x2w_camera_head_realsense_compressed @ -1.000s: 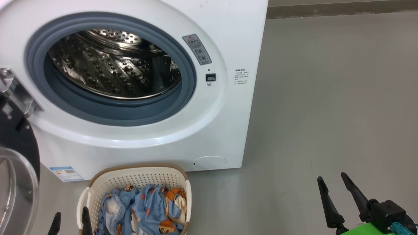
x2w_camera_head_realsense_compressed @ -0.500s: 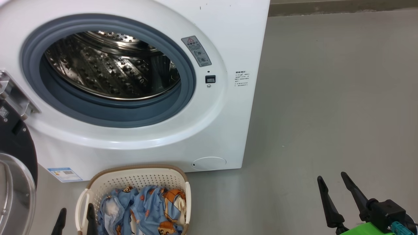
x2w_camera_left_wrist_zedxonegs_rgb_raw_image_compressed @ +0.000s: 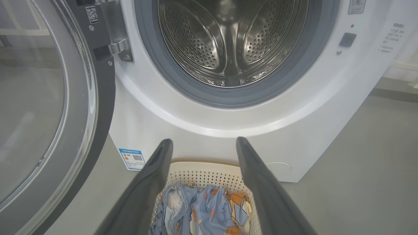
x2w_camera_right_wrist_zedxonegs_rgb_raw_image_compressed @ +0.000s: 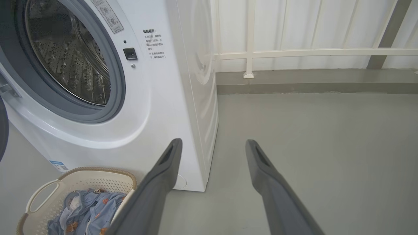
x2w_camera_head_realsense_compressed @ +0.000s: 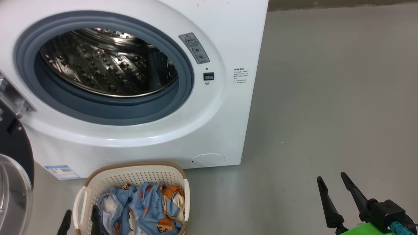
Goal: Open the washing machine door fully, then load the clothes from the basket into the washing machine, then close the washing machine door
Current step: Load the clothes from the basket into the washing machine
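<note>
Grey floor, door already wide: my left gripper had edged over the basket, jaws spread and empty, clothes inside it unpicked, so loading looked next; right gripper idle, open.

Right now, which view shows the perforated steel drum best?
Left wrist view: the perforated steel drum faces it squarely, back wall included. Head view looks in obliquely from above; right wrist view catches it slanted and cropped.

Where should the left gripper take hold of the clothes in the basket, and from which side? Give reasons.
Grip a raised fold near the middle of the clothes, coming down from above with the open left gripper. The basket walls block every side; only the top is open, and the crumpled heap offers ridges to pinch.
</note>
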Motion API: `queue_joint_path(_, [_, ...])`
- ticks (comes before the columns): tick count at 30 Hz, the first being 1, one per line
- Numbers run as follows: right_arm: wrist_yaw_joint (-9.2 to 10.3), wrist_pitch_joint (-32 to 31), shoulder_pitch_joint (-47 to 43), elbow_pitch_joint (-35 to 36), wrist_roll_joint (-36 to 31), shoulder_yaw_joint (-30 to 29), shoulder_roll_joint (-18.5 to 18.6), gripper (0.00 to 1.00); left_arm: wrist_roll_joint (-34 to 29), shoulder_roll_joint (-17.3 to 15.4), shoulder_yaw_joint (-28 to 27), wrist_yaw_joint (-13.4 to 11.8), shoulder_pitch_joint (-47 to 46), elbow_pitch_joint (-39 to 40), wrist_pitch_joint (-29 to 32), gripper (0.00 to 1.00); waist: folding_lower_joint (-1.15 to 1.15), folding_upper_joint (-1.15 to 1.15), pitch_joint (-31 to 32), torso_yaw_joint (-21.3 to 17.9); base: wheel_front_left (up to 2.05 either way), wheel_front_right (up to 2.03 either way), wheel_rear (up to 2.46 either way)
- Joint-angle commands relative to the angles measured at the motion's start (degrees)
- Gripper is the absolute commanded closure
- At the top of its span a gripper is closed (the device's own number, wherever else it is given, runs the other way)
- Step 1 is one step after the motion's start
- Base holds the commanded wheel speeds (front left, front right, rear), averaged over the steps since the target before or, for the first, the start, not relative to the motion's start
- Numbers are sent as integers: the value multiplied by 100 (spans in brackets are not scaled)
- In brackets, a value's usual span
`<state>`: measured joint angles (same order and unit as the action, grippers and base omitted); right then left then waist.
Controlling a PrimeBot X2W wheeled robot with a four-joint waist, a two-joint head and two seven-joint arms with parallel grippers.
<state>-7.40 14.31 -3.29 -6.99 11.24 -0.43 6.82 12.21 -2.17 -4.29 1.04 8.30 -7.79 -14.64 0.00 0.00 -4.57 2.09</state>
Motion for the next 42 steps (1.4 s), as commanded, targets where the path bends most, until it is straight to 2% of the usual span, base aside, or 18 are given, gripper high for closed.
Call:
queue_joint_path(1, [-9,69,161,123,42,154,65,0,38,-71,-161,9,-109,83,-36,0,0,0,-71,-7,0,0,0])
queue_joint_path(26, [-9,69,831,289,-11,55,-2,0,-54,-71,-101,244,-1431,-423,-36,0,0,0,-2087,-114,0,0,0])
queue_joint_path(34, [-9,69,1073,357,-47,31,-15,0,-167,-106,-157,417,-2112,-906,-36,0,0,0,-2713,-141,0,0,0])
queue_joint_path(42, [-9,69,1318,478,-95,44,5,0,-292,-357,-88,540,-2915,-1718,-36,0,0,0,-3271,-184,0,0,0])
